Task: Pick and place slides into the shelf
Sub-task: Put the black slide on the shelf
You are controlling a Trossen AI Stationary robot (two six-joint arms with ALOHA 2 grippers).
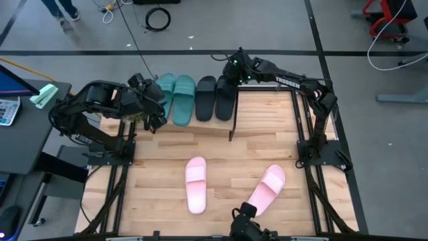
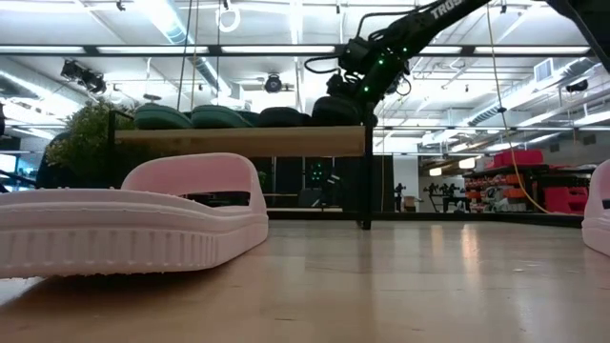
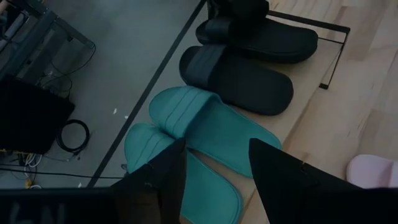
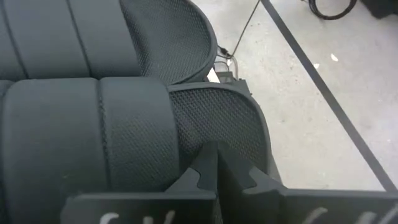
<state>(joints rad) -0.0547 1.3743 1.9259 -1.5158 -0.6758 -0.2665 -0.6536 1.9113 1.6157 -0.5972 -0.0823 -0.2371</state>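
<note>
White "TROSSEN" lettering read on the right arm (image 1: pixel 294 83). Right gripper (image 1: pixel 235 69) sat over the outer black rubber slide (image 1: pixel 226 98) on the light wooden shelf board (image 2: pixel 243 141) at the table's far edge, beside the two teal slides (image 1: pixel 175 98); its fingers were closed. Left gripper (image 3: pixel 214 168) hovered open and empty over the teal pair. Two pink slides (image 1: pixel 196 185) lay near.

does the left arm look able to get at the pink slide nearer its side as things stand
Probably yes. The left gripper, fingers open and empty, hangs by the teal slides on the shelf. The pink slide lies alone on bare table with nothing between. Whether the arm stretches that far is uncertain.
</note>
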